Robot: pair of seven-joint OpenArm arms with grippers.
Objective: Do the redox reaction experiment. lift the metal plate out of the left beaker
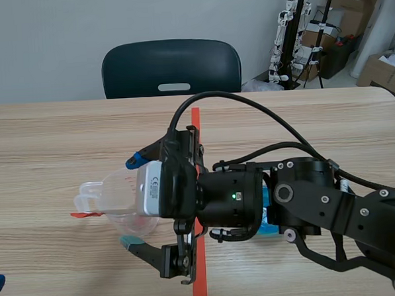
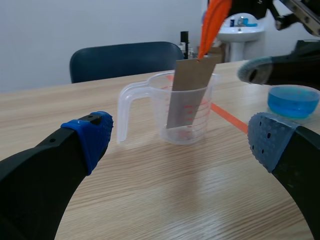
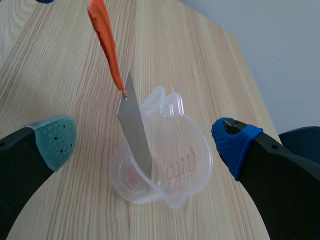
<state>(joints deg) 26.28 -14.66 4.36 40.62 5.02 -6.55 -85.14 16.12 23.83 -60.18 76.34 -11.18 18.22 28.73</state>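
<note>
Pre-grasp stage: right gripper [image 1: 131, 202] wide open and empty astride the beaker [image 3: 185, 165], left gripper [image 2: 182, 140] likewise open and empty, metal plate [image 3: 135, 130] inside leaning, long axis near-upright, orange tag [image 3: 104, 35] end up; next probably pinching plate top, lifting along axis.

Right arm [image 1: 333, 207]: comes in low from the right and reaches past the red tape line.
Right gripper [image 1: 132, 202]: fingers spread wide, with the blue pad beyond the beaker and the green pad on its near side.
Beaker [image 1: 117, 202]: clear plastic with red marks; its handle points left, and the gripper's wrist partly hides it.
Orange strip [image 1: 82, 214]: pokes out beside the handle.
Table [image 1: 51, 142]: light wood.
Chair [image 1: 171, 66]: dark, at the far edge.
</note>
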